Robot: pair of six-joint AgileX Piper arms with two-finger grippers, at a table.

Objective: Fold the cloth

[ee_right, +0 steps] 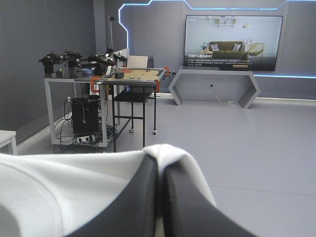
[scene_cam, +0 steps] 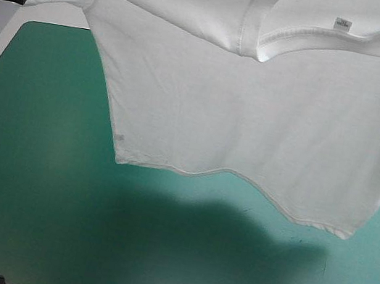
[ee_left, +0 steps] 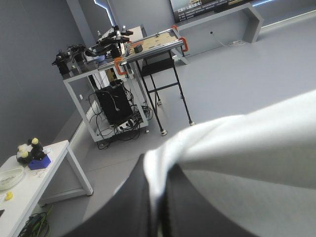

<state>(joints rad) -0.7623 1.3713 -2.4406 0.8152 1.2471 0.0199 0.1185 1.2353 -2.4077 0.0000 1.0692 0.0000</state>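
A table with a teal-green cover (scene_cam: 26, 194) fills the scene. A white short-sleeved T-shirt (scene_cam: 252, 123) hangs spread in the air above it, hiding the far edge, its hem dipping at the right. The left gripper (ee_left: 158, 170) and right gripper (ee_right: 160, 165) each pinch a fold of it

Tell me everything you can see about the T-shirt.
The T-shirt is white, a soft knit by its look, lifted and hanging spread above the teal-green cover, casting a shadow there. Its collar with a small label is uppermost, the wavy hem lowest, apparently clear of the cover. The left gripper and right gripper are each shut on a fold of it.
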